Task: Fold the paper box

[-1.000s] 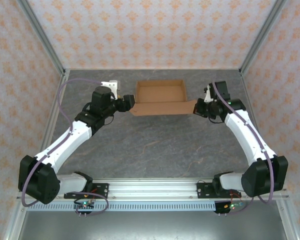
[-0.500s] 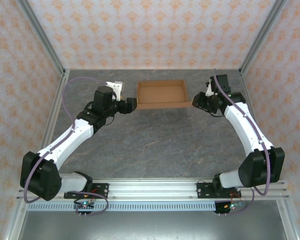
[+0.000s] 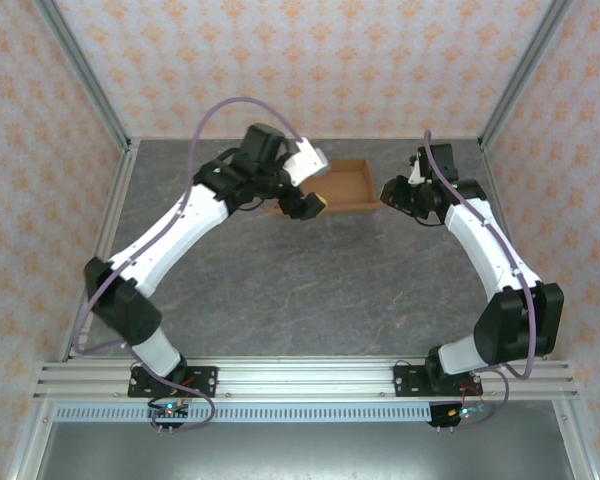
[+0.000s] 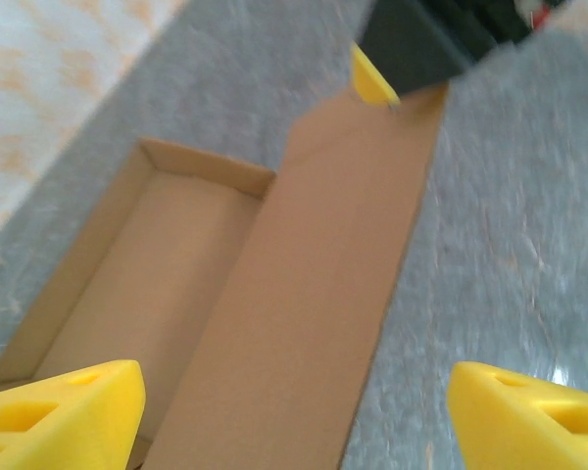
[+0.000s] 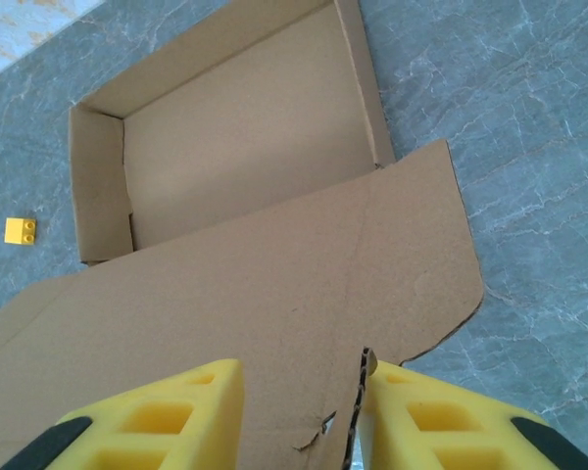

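Looks like mid-fold. The box (image 3: 348,187) sits at upper centre of the top view, on the far part of the table (image 3: 300,300). Its tray (image 5: 245,127) walls are up, and one long flap (image 4: 323,284) isn't closed over it yet.

L claw (image 3: 310,205) hovers over the middle of the box's front side, wide open, nothing in it. In its own cam the flap runs up mid-frame btwn the yellow fingers, tray to the left.

R claw (image 3: 388,192) is at the right end, part closed w/ the flap's ragged edge btwn its fingers. Can't tell if it's actually pinched.

Next, prob: L claw drops onto the flap's free end, then both swing it over the tray along the crease w/o buckling it.
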{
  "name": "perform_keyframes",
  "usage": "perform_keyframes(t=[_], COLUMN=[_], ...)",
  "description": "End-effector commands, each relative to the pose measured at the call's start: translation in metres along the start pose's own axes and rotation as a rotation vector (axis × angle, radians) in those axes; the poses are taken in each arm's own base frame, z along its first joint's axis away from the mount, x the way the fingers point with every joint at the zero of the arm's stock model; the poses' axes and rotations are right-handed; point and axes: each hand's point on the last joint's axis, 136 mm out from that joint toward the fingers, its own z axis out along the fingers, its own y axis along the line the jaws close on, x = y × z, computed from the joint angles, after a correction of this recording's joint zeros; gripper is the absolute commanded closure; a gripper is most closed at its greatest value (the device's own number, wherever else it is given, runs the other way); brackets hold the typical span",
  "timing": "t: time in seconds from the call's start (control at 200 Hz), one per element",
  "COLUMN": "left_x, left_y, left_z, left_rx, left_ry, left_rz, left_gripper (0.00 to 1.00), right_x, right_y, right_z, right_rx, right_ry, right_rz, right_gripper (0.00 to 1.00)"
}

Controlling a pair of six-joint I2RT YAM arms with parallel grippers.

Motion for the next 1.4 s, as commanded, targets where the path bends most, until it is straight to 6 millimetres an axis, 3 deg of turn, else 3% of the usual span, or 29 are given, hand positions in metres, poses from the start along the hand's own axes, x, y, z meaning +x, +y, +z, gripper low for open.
perform_keyframes(t=[0.0,0.22,0.45,0.591,0.801,0.996,1.016,1.141,1.281,1.346,1.356,1.391], left_x=[0.034,0.031,0.032,0.038,0.03,0.006,-0.005,-0.03,-0.05,-0.055,-0.055,-0.058], left_y=[-0.018,-0.033,-0.022,-0.015,-0.002,0.006,0.008,0.032,0.039,0.044,0.045,0.046], left_z=[0.007,0.022,0.035,0.044,0.044,0.023,0.007,-0.022,-0.045,-0.053,-0.054,-0.058], left_rx=[0.096,0.162,0.102,0.052,-0.023,-0.097,-0.122,-0.278,-0.333,-0.365,-0.369,-0.378], left_ry=[0.2,0.24,0.281,0.311,0.293,0.23,0.193,0.077,-0.029,-0.071,-0.076,-0.098], left_rz=[0.093,0.1,0.035,0.006,-0.05,-0.166,-0.178,-0.333,-0.48,-0.547,-0.556,-0.592], left_gripper=[0.18,0.23,0.58,0.7,0.89,1.0,1.0,1.0,1.0,1.0,1.0,1.0], right_x=[-0.018,-0.021,-0.028,-0.032,-0.037,-0.049,-0.051,-0.056,-0.046,-0.035,-0.034,-0.026], right_y=[0.009,0.009,0.012,0.016,0.019,0.033,0.036,0.053,0.057,0.057,0.06,0.062], right_z=[-0.009,-0.007,-0.009,-0.015,-0.034,-0.085,-0.09,-0.121,-0.131,-0.123,-0.131,-0.129], right_rx=[-0.028,-0.022,-0.022,-0.025,-0.012,-0.031,-0.04,-0.12,-0.159,-0.177,-0.194,-0.221], right_ry=[-0.054,-0.055,-0.065,-0.078,-0.11,-0.228,-0.243,-0.318,-0.319,-0.296,-0.312,-0.306], right_rz=[0.002,-0.008,-0.018,-0.029,-0.051,-0.077,-0.077,-0.072,-0.073,-0.078,-0.087,-0.1], right_gripper=[0.65,0.65,0.62,0.59,0.57,0.52,0.52,0.5,0.5,0.5,0.5,0.49])
